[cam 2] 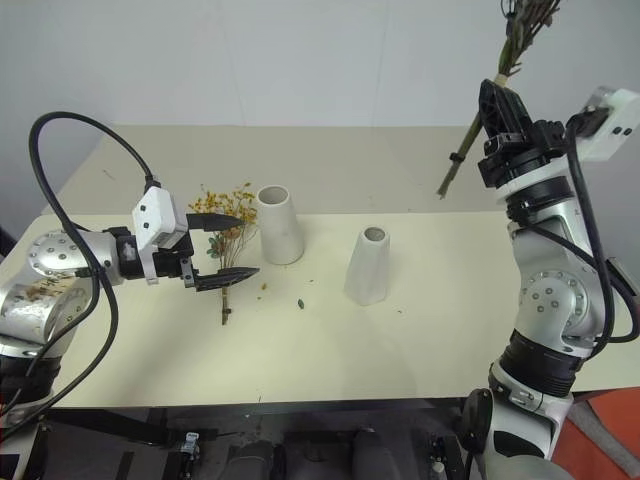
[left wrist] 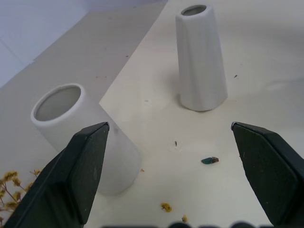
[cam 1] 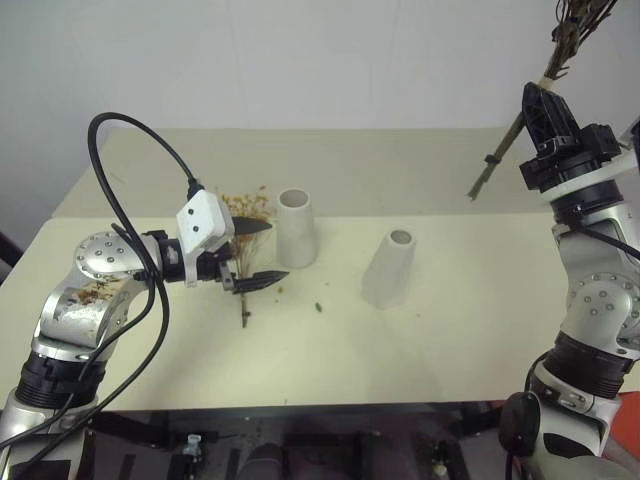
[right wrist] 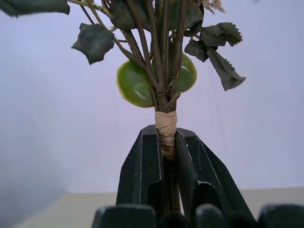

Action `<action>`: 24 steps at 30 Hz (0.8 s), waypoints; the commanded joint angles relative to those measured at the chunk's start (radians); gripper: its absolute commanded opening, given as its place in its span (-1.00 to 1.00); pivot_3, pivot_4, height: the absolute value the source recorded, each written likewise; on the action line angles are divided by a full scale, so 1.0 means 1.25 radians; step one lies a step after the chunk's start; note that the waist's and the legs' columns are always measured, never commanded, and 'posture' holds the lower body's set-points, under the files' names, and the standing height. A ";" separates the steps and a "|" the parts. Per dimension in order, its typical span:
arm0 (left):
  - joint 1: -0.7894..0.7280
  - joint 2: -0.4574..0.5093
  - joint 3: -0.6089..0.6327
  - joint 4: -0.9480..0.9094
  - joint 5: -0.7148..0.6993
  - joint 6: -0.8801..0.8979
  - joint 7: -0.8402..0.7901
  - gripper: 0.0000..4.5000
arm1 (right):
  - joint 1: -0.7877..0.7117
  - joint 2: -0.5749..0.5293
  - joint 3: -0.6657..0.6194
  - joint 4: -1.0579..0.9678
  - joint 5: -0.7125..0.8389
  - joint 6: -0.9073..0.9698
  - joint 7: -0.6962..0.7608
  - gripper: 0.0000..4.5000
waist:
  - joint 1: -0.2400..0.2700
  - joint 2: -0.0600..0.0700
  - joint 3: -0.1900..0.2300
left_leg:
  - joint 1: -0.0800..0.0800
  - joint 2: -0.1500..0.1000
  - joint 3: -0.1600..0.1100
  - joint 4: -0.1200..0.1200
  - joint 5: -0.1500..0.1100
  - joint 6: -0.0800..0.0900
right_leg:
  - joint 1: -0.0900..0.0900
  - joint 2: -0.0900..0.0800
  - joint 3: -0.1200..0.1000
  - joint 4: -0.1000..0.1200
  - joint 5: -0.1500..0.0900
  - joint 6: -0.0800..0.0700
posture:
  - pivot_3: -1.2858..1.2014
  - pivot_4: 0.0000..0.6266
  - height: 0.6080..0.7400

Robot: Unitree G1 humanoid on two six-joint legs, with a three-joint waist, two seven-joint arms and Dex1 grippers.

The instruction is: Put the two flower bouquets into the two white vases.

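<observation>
The larger bouquet (cam 2: 480, 115), pinched in the right gripper (cam 2: 497, 100), could snag a narrow vase (cam 2: 367, 264) mouth and tip it; the left gripper (cam 2: 228, 247) hangs spread.

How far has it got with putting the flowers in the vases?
Nothing is in yet: both matte white tapered vases stand empty. The right gripper holds the larger green-leaved bouquet high by its wrapped stems. The small yellow bunch lies on the table beneath the open left gripper.
</observation>
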 commanded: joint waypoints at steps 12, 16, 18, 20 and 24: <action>-0.017 -0.003 0.009 -0.024 -0.006 0.022 0.001 1.00 | 0.051 0.035 0.095 -0.084 0.078 -0.008 -0.017 -0.91 | 0.000 0.000 0.000 | 0.000 0.000 0.000 0.000 0.000 0.000 | 0.000 0.000 0.000 0.000 0.000 0.000 | 0.03 -0.52 1.00; -0.017 -0.005 0.010 -0.025 -0.005 0.022 0.000 1.00 | 0.048 0.029 0.111 -0.064 0.072 -0.012 -0.001 -0.91 | 0.000 0.000 0.000 | 0.000 0.000 0.000 0.000 0.000 0.000 | 0.000 0.000 0.000 0.000 0.000 0.000 | 0.03 -0.52 1.00; -0.018 -0.006 0.011 -0.026 -0.006 0.023 0.001 1.00 | 0.048 0.028 0.116 -0.051 0.067 -0.019 0.008 -0.91 | 0.000 0.000 0.000 | 0.000 0.000 0.000 0.000 0.000 0.000 | 0.000 0.000 0.000 0.000 0.000 0.000 | 0.03 -0.52 1.00; -0.017 -0.008 0.010 -0.028 -0.005 0.024 0.002 1.00 | 0.045 0.028 0.120 -0.038 0.061 -0.025 0.013 -0.91 | 0.000 0.000 0.000 | 0.000 0.000 0.000 0.000 0.000 0.000 | 0.000 0.000 0.000 0.000 0.000 0.000 | 0.03 -0.52 1.00; -0.017 -0.011 0.015 -0.033 -0.013 0.028 0.001 1.00 | 0.036 0.036 0.134 -0.024 0.054 -0.039 0.015 -0.91 | 0.000 0.000 0.000 | 0.000 0.000 0.000 0.000 0.000 0.000 | 0.000 0.000 0.000 0.000 0.000 0.000 | 0.03 -0.52 1.00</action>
